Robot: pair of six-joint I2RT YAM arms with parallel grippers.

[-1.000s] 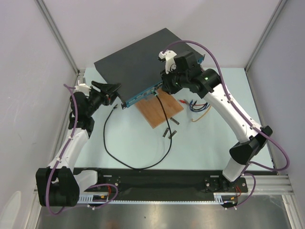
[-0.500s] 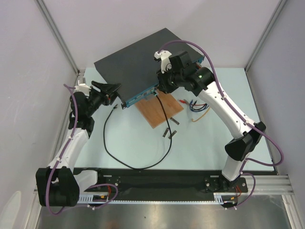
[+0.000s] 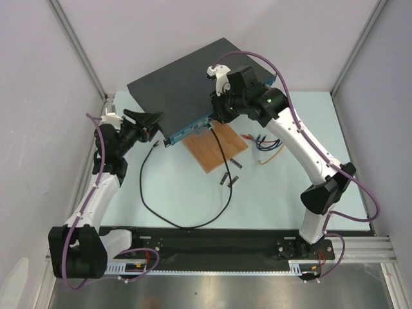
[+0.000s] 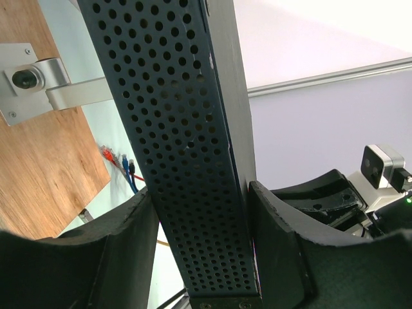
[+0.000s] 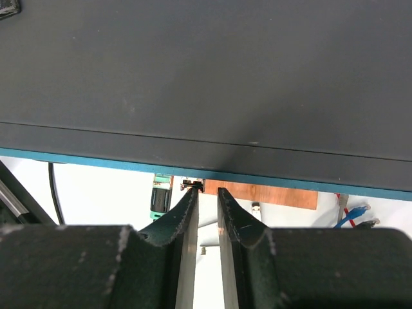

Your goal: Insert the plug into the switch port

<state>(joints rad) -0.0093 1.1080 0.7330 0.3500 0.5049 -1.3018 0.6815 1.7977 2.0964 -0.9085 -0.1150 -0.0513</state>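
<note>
Noted on the left arm [image 3: 95, 193] and right arm [image 3: 309, 153]: white tubular links, bulky black joint housings, black bases bolted to a black rail [image 3: 212, 239]. One purple cable [image 3: 283, 69] loops along each arm, base to wrist. Small green light [image 3: 265, 101] on a black right-arm joint. White wrist camera [image 3: 222, 78] beside the right hand [image 5: 206, 191]. The left hand [image 3: 156, 123] is likewise matte black, with thick curved fingers [image 4: 283, 257].

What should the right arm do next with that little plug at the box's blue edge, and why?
Probably ease the right gripper a touch toward the switch, pressing the plug home. The plug sits at the teal front edge, just ahead of that gripper; whether it is seated I cannot tell. The left gripper clamps the switch's side, bracing it.
</note>
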